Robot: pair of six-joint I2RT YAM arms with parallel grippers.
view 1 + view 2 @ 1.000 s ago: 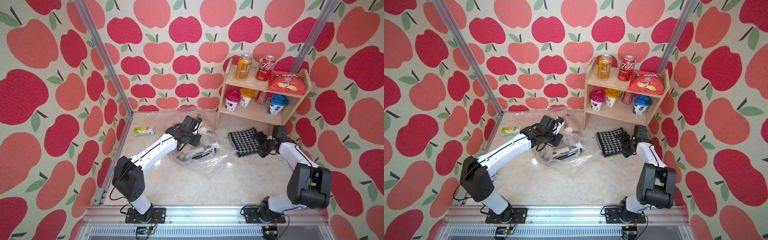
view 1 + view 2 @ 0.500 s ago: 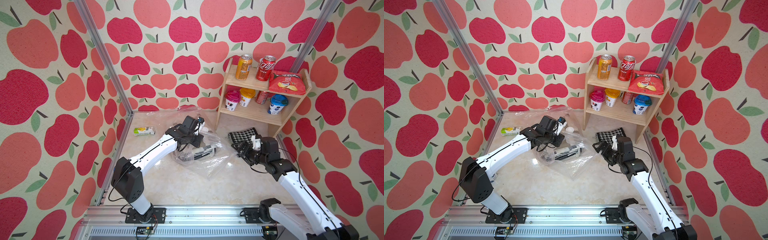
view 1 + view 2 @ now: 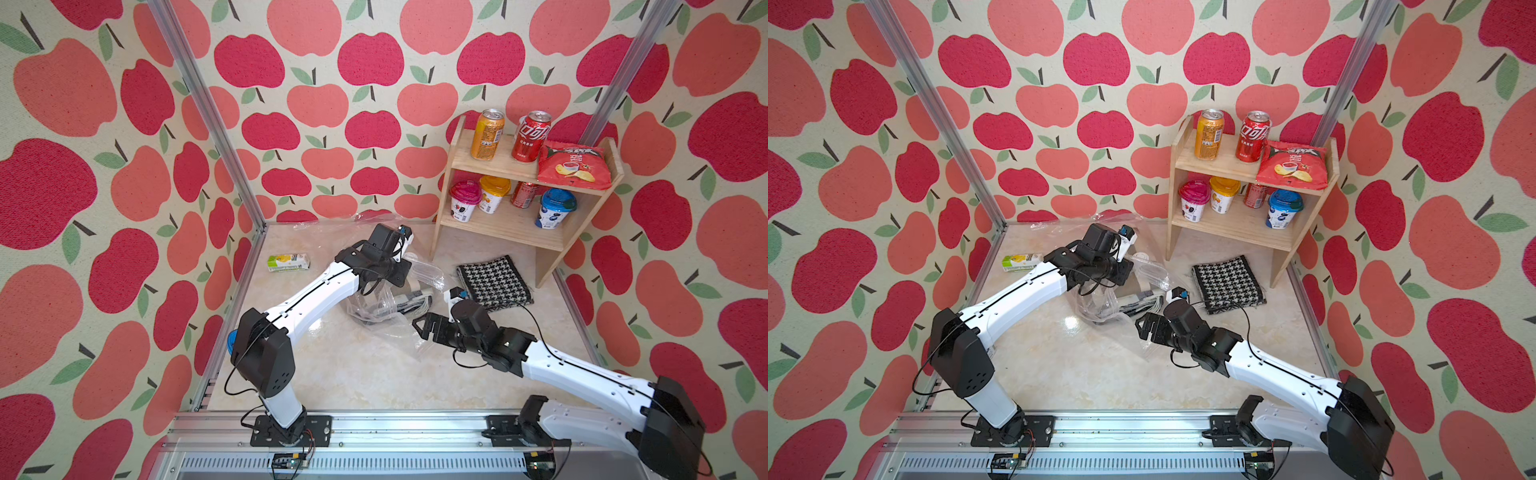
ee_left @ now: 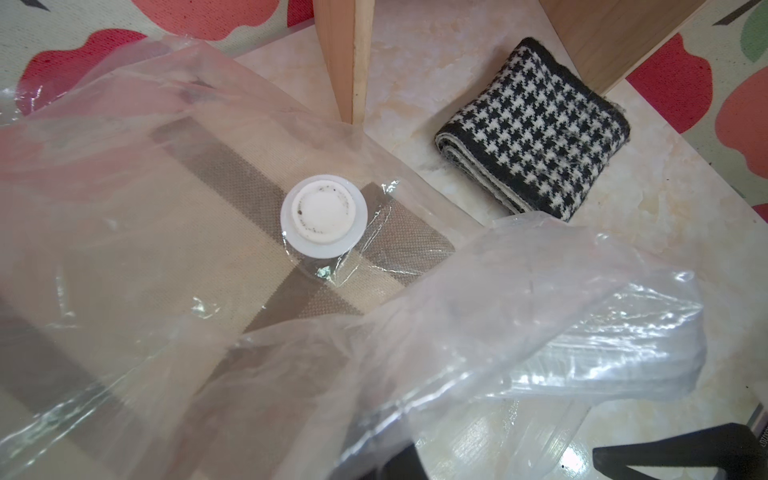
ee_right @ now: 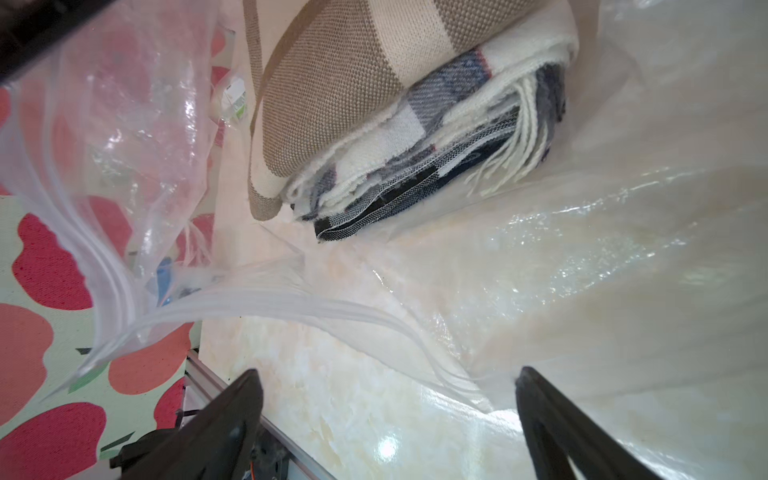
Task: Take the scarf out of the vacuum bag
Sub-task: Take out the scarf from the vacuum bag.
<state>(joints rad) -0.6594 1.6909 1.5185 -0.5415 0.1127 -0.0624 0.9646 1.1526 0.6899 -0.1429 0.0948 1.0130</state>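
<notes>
The clear vacuum bag (image 3: pixel 386 309) (image 3: pixel 1100 305) lies crumpled mid-table, its white valve cap (image 4: pixel 323 216) facing up. Inside it are a folded beige-and-brown scarf (image 5: pixel 340 83) and, under that, a plaid fringed scarf (image 5: pixel 457 137). My left gripper (image 3: pixel 392 278) (image 4: pixel 405 465) is shut on the bag's upper plastic and holds the mouth lifted. The right gripper (image 3: pixel 424 324) (image 5: pixel 390 415) stands open just in front of the bag's mouth, nothing between its fingers (image 5: pixel 232 415). A houndstooth scarf (image 3: pixel 492 280) (image 4: pixel 536 129) lies outside the bag by the shelf.
A wooden shelf (image 3: pixel 519 220) with cans, cups and a chip bag stands at the back right. A small green-and-yellow carton (image 3: pixel 288 262) lies at the left wall. Apple-patterned walls close in three sides, and a metal rail (image 3: pixel 374 419) runs along the front.
The right arm swung away from the houndstooth scarf at the right and came round to the bag's mouth. The left gripper kept its hold and barely moved.
</notes>
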